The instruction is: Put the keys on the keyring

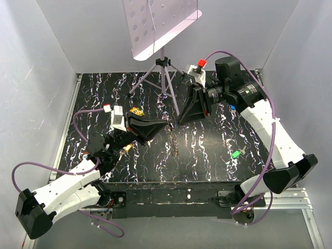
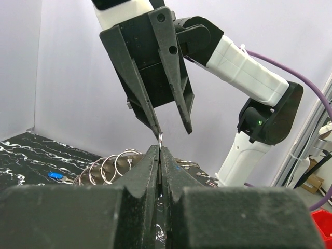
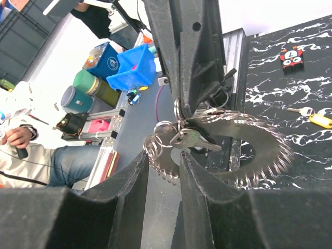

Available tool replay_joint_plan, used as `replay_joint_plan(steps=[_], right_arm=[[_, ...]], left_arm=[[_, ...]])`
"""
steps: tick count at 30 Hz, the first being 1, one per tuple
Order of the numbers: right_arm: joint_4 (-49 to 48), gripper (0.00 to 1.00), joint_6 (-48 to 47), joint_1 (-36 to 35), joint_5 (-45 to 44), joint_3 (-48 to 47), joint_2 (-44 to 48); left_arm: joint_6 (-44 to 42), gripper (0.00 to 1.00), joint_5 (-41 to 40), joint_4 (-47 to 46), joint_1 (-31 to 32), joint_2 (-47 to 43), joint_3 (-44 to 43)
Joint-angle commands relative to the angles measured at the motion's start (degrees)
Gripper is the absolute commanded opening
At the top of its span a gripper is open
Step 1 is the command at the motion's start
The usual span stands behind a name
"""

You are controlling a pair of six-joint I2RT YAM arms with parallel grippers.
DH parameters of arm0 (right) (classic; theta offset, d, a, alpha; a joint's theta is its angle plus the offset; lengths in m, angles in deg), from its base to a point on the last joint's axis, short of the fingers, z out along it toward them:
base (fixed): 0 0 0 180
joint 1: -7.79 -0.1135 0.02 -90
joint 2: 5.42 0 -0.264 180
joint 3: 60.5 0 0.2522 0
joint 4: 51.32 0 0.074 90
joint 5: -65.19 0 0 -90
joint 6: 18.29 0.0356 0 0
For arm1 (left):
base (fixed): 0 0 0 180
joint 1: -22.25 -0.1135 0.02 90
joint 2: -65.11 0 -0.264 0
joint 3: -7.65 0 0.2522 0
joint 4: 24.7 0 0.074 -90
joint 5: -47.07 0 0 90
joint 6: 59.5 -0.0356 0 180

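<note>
- The left gripper (image 2: pixel 160 150) has its fingers pressed together on a thin metal edge, which looks to be the keyring (image 3: pixel 249 150). The toothed ring hangs from that grip above the middle of the table, between the 2 arms.
- Several small wire rings (image 2: pixel 111 166) are linked to it, and at least 1 silver key (image 3: pixel 196 139) already hangs among them.
- The right gripper (image 3: pixel 163 154) faces it with fingers partly apart, clamping nothing I can see. Both fingertips are still a little short of the held metal edge.
- My read is that the task is underway but not finished. At least 3 keys lie loose on the table: a green key (image 1: pixel 236 154) near the right arm, a blue key (image 1: pixel 233 108) farther back, and a yellow key (image 3: pixel 321 120).
- Off the table's edge sit a person (image 3: pixel 31 150) and blue bins (image 3: pixel 129 67).
- The table (image 1: pixel 207 155) is black with white marbling.
- Farther back, a tripod (image 1: pixel 165 78) carries a pale perforated board (image 1: pixel 155 26), with plain pale walls (image 1: pixel 41 78) behind.
</note>
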Motion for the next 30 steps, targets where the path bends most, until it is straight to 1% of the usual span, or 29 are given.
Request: replay_joint_plan(steps=[1, 5, 14, 21, 23, 30], right_arm=[[-5.8, 0.37, 5.5, -0.1, 4.1, -2.0, 0.2], [-5.8, 0.37, 5.3, -0.5, 1.9, -1.9, 0.0], [-2.4, 0.37, 2.3, -1.4, -4.2, -3.8, -2.0], [-1.2, 0.37, 0.9, -2.8, -5.6, -4.3, -2.4], [-0.9, 0.35, 0.5, -3.2, -5.8, -4.4, -2.4], [-0.4, 0.21, -0.3, -3.3, -5.8, -4.5, -2.2]], left_arm=[[0.6, 0.0, -1.7, -2.8, 0.0, -0.1, -0.1], [0.8, 0.0, -1.4, -2.8, 0.0, 0.5, -0.1], [1.4, 0.0, -1.5, -3.3, 0.0, 0.5, 0.0], [1.5, 0.0, -1.9, -3.4, 0.0, 0.2, 0.6], [1.4, 0.0, -2.0, -3.4, 0.0, 0.1, 0.7], [1.2, 0.0, -2.6, -2.7, 0.0, -0.3, 0.8]])
